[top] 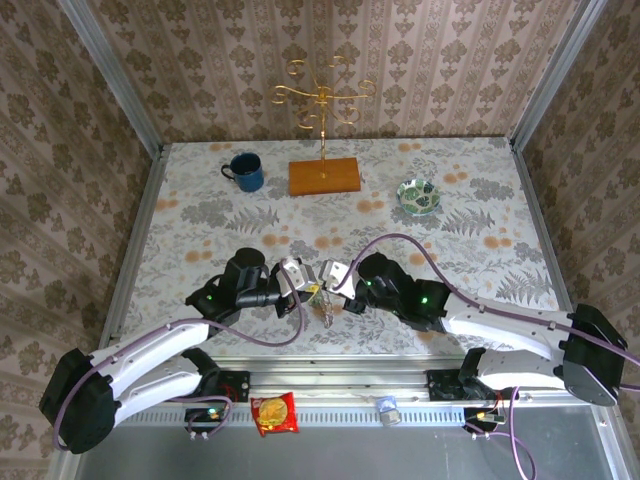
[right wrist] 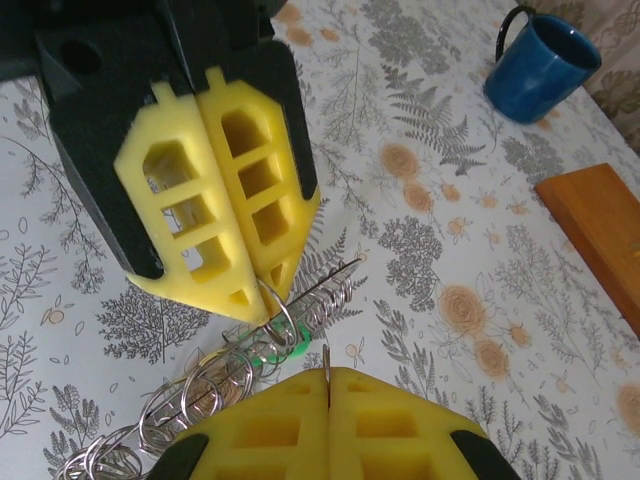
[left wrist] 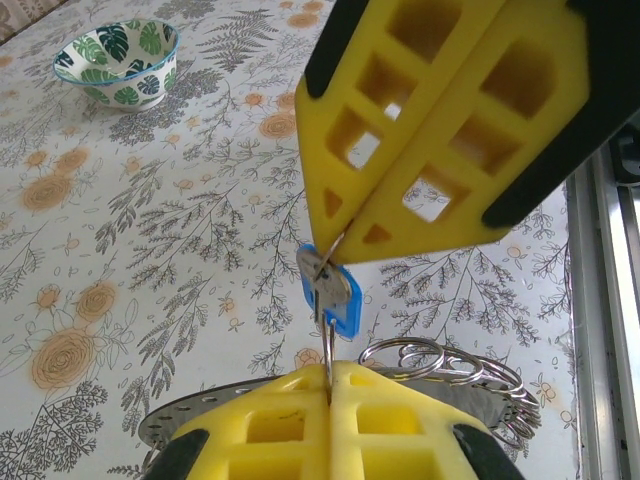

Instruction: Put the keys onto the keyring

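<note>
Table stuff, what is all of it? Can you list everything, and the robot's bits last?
mug: one, blue, far left
stand: one, gold hooks on an orange wooden base, far middle
bowl: one, green leaf pattern, far right
keys: two, blue head and green head, hanging between the grippers
keyring: one, flat grey with wire loops, by the grippers
snack packet: one, red, near rail
left gripper: one, yellow fingers, shut on the wire loops
right gripper: one, yellow fingers, shut on the wire loops
</note>
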`<state>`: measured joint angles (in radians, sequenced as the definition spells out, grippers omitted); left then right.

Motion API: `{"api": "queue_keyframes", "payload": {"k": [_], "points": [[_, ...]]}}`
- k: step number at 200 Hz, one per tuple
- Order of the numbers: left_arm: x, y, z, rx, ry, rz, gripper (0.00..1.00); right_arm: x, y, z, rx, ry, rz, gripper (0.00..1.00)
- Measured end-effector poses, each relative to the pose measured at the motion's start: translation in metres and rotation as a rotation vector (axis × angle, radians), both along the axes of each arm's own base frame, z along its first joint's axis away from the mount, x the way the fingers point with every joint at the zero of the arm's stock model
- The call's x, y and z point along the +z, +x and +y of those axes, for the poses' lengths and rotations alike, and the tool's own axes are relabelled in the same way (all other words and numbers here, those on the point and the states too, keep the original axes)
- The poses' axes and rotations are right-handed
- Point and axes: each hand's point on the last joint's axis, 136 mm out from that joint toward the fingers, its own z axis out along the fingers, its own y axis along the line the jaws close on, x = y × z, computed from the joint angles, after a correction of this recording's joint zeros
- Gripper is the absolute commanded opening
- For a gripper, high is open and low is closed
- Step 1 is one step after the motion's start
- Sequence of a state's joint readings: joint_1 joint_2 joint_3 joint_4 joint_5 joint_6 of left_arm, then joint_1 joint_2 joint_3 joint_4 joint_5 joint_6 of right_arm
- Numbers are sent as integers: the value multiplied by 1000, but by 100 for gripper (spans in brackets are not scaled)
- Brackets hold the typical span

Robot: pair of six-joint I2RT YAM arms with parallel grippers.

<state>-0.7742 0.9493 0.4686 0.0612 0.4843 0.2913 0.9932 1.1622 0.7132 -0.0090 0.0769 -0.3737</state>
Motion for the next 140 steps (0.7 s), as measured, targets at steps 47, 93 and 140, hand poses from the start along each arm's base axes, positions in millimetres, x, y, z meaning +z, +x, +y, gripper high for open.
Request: {"api": "queue_keyframes", "payload": {"k": [47, 93, 140], "points": [[0, -1, -1, -2, 1, -1, 0, 2, -2, 1, 13, 10, 5, 0], [0, -1, -1, -3, 1, -1, 0, -6, -6, 6, 40, 0, 32, 0], [0, -1, -1, -3, 1, -1, 0, -7, -7, 6, 45, 1, 35, 0]]}}
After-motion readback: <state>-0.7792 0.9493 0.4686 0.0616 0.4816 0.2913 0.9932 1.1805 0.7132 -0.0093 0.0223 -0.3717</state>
